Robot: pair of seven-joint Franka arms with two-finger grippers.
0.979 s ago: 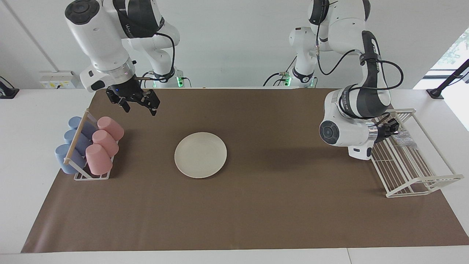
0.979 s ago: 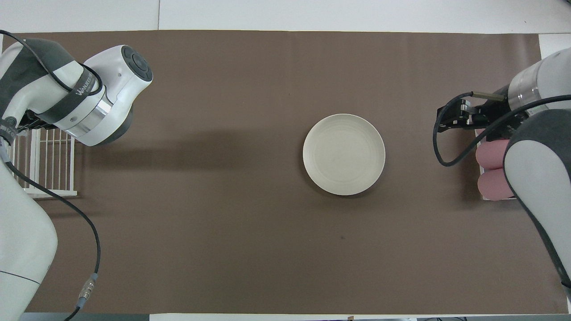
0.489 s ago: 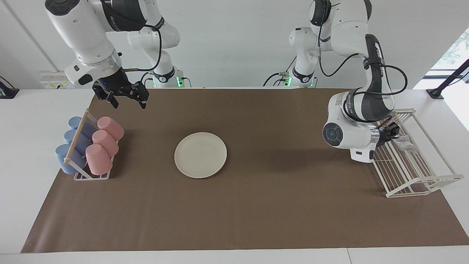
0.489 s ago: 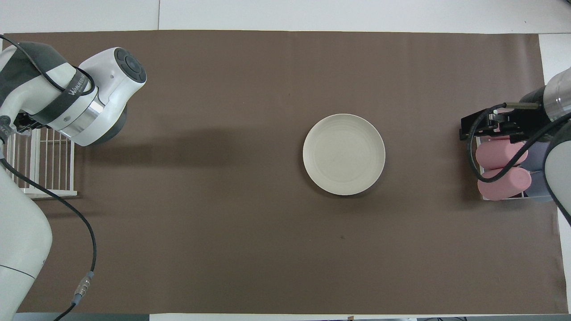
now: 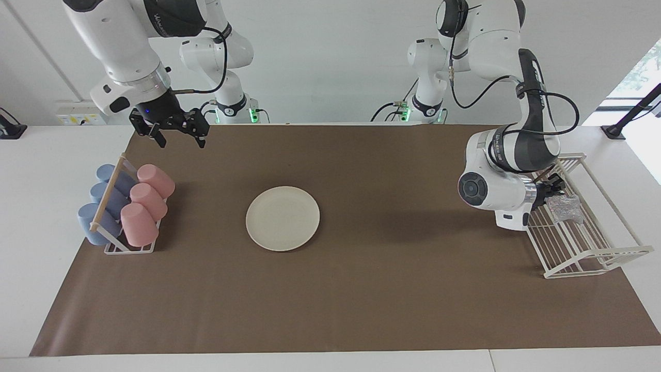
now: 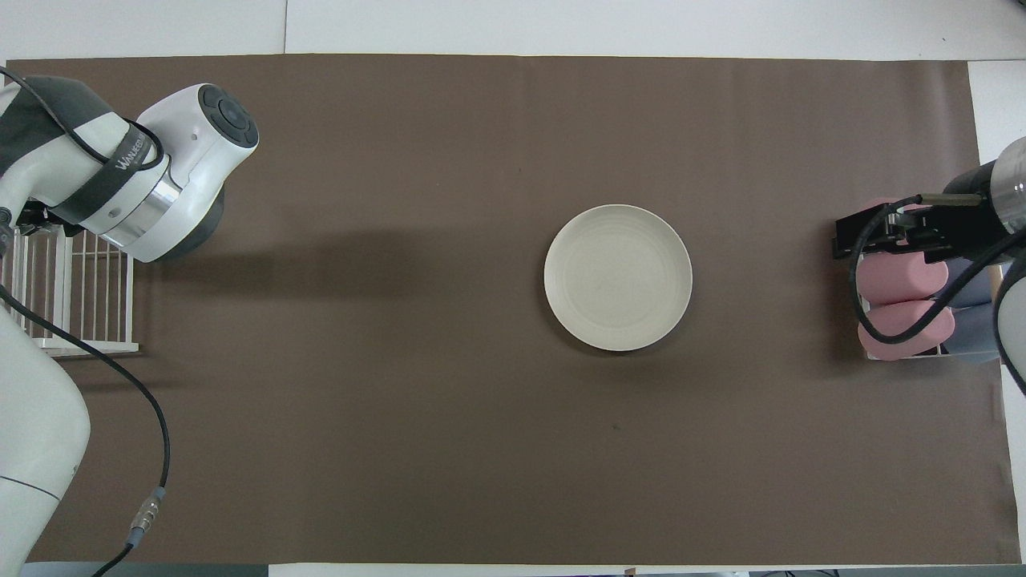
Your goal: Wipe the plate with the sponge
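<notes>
While plate (image 5: 282,218) lies bare: mid-mat
Left gripper (image 5: 555,187): releasing sponge (image 5: 565,207) over wire rack (image 5: 594,253)
Right gripper (image 5: 177,135): fingers spread, waits above mat's edge

You see a matt, smooth cream plate (image 5: 282,218) on a matt brown paper-like sheet (image 5: 361,299) over the smooth white table (image 5: 41,206). The sponge (image 5: 565,207) looks glittery and wrinkled; the wire rack (image 5: 583,253) looks white-coated, the cups (image 5: 144,206) matt plastic.

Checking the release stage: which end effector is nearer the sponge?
Left. The left end effector is at the sponge in the wire rack; the right end effector hangs by the cup rack.
</notes>
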